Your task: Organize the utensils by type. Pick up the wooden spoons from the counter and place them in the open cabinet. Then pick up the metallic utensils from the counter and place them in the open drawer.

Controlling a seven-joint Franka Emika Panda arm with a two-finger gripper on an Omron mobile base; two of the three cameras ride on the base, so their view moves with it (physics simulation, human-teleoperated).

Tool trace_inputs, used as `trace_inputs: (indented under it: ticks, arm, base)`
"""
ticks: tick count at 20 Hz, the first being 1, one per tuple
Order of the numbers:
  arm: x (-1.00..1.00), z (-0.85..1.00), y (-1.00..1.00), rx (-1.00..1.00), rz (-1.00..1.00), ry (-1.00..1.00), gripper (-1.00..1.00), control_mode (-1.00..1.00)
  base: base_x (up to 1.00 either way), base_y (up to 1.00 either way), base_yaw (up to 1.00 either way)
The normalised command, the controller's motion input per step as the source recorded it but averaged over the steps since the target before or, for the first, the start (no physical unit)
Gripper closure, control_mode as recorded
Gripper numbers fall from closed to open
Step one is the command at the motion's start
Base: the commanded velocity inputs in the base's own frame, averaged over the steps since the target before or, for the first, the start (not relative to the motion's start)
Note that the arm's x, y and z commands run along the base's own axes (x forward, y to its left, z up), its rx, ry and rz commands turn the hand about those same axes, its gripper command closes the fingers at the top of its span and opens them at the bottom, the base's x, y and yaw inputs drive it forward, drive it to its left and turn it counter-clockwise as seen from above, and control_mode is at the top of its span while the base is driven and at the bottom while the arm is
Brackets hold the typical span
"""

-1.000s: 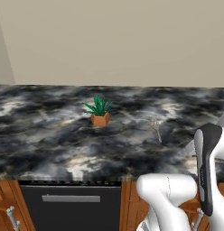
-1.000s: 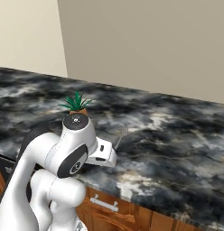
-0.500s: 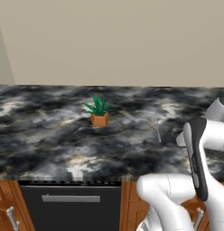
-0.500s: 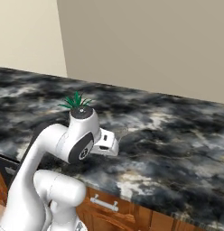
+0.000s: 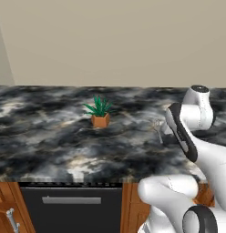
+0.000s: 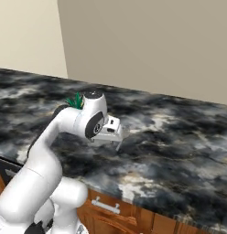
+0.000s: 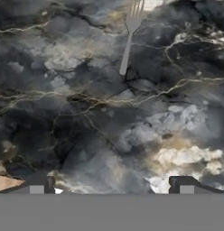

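From the left base view, my arm bends up over the right part of the worktop [image 5: 51, 132], the black marbled stone, and a thin grey fork [image 5: 157, 128] lies flat on it just beside my forearm, well to the right of a small potted plant [image 5: 100, 113]. I judge the arm is set there so that the hand comes over that fork.

From the right base view, my tool [image 6: 116, 137] points down at the stone, just above it and carrying nothing; the plant's green leaves [image 6: 75, 101] peek out behind my elbow.

In the hand view, the fork [image 7: 130, 38] lies at the top, tines away from me, handle running toward me. My two finger tips [image 7: 39, 185] stand spread wide at the bottom, with bare stone between them. The fork is ahead of my tool, not yet between the fingers, so I would need to reach forward before closing.
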Motion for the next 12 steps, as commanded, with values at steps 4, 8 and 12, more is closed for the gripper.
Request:
trace_inputs:
  ticks: [4,8,12]
  arm:
    - [0.86,-0.14,0.00,0.00,0.00,0.23,-1.00,-1.00]
    - [0.80,-0.19,0.00,0.00,0.00,0.22,-1.00,-1.00]
    - [0.76,-0.20,-0.03,0.00,0.00,0.14,-1.00,-1.00]
  base:
    - [0.00,0.00,0.00]
    - [0.00,0.00,0.00]
    - [0.00,0.00,0.00]
